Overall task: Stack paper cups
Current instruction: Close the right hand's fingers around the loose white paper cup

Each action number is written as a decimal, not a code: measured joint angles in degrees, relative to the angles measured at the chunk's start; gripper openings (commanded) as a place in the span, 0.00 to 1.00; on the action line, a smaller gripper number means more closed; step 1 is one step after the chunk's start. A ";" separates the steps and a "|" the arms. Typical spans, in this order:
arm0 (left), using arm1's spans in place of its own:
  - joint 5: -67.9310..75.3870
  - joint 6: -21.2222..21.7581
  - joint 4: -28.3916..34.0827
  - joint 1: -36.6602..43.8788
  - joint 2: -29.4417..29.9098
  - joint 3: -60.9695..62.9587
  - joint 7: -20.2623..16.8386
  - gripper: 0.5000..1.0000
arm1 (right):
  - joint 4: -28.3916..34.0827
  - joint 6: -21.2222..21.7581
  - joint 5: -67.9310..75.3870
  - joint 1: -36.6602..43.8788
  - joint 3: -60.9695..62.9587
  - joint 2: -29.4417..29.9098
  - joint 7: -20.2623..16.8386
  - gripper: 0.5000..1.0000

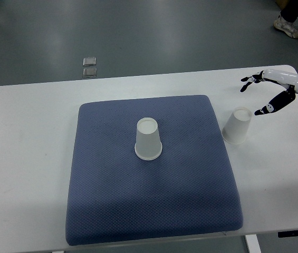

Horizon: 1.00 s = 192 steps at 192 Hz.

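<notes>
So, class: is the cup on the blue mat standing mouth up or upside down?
Upside down. The cup on the mat shows its narrow closed base on top, its wide rim resting on the fabric.

The right hand's arm ran off the right edge at the wrist. A person's shoe poked in top right, leg cropped. The table showed its near edge below.

Two white paper cups, both upside down, rims down and bases up, not stacked. First cup sits near frame centre, on the blue pad, upright on its rim. Second cup is right of centre, on the white bench just beside the pad's right edge, leaning slightly in the view. The two are well apart. Both look undamaged.
</notes>
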 measured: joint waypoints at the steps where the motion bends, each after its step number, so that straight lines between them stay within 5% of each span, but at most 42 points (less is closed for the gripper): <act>1: 0.00 0.00 0.00 0.00 0.00 0.00 0.00 1.00 | 0.00 -0.04 -0.10 0.01 -0.07 0.03 0.00 0.87; 120: 0.00 0.00 0.00 0.00 0.00 0.03 0.00 1.00 | -2.19 -4.72 -5.76 1.20 -5.28 5.94 -0.79 0.84; 192: 0.00 0.00 0.00 0.00 0.00 0.03 0.00 1.00 | -6.84 -12.10 -7.76 2.08 -12.80 8.56 -0.71 0.79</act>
